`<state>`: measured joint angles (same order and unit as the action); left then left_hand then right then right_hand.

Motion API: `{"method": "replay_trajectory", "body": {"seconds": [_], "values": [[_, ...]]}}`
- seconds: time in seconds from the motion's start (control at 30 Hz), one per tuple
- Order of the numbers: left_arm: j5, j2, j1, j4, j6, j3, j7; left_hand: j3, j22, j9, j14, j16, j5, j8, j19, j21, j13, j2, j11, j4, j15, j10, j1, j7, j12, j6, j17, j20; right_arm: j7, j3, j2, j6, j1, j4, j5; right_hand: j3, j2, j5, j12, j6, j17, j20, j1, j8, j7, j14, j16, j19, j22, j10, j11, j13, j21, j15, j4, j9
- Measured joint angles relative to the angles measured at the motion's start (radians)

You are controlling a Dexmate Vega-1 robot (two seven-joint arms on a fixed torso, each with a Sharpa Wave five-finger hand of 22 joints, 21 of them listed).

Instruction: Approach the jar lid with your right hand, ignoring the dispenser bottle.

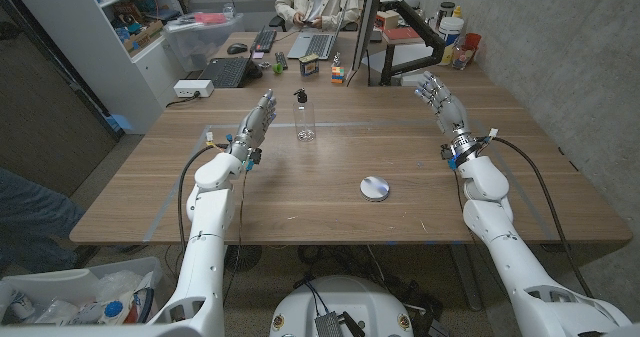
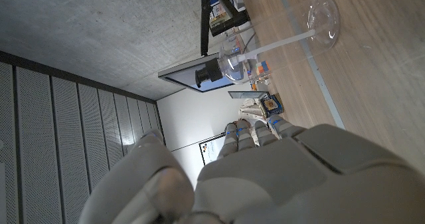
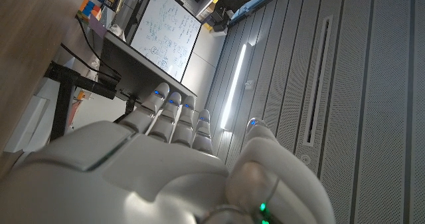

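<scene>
Head view: my right hand (image 1: 441, 99) is raised over the table (image 1: 330, 192), fingers straight, close together, holding nothing. Jar lid (image 1: 376, 188) lies flat on the wood, well apart from those fingertips, back toward my side and inward of them. Left hand (image 1: 255, 123) is up too, fingers extended and narrow, nothing held. Dispenser bottle (image 1: 304, 116) stands upright just beside the left fingertips, toward the middle. Left wrist view shows the bottle (image 2: 229, 58) beyond my fingers (image 2: 255, 132), not touching.
</scene>
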<state>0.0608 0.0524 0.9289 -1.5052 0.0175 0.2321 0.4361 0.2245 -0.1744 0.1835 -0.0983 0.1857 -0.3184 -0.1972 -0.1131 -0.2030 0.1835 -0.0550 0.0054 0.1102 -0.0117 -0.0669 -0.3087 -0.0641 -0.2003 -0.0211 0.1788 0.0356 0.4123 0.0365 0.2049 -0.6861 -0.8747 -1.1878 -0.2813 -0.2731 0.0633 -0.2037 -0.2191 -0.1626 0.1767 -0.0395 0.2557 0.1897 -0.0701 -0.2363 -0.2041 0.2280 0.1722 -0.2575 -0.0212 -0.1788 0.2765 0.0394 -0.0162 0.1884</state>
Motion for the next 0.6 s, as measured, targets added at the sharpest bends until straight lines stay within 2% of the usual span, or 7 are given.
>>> {"method": "replay_trajectory", "body": {"seconds": [0.47, 0.6], "values": [[0.011, -0.003, 0.003, -0.018, -0.012, -0.004, 0.002, 0.000, 0.000, 0.000, 0.000, 0.000, 0.000, 0.000, 0.000, 0.000, 0.000, 0.000, 0.000, 0.000, 0.000, 0.000, 0.000, 0.000, 0.000, 0.000, 0.000, 0.000, -0.022, -0.003, 0.005, -0.061, -0.011, -0.021, 0.042, 0.003, 0.000, -0.004, 0.000, -0.004, 0.000, 0.004, 0.000, 0.000, -0.011, -0.015, 0.000, 0.004, 0.000, -0.004, -0.004, 0.000, -0.007, 0.000, 0.003, 0.000], [0.012, -0.004, 0.003, -0.018, -0.013, -0.004, 0.003, 0.000, 0.000, 0.000, 0.000, 0.000, 0.000, 0.000, 0.000, 0.000, 0.000, 0.000, 0.000, 0.000, 0.000, 0.000, 0.000, 0.000, 0.000, 0.000, 0.000, 0.000, -0.037, -0.003, 0.005, -0.076, -0.012, -0.021, 0.062, 0.003, 0.000, -0.008, 0.000, -0.007, 0.000, 0.004, 0.000, 0.000, -0.014, -0.016, 0.005, 0.004, 0.000, -0.019, -0.019, 0.000, -0.014, 0.002, 0.003, 0.000]]}}
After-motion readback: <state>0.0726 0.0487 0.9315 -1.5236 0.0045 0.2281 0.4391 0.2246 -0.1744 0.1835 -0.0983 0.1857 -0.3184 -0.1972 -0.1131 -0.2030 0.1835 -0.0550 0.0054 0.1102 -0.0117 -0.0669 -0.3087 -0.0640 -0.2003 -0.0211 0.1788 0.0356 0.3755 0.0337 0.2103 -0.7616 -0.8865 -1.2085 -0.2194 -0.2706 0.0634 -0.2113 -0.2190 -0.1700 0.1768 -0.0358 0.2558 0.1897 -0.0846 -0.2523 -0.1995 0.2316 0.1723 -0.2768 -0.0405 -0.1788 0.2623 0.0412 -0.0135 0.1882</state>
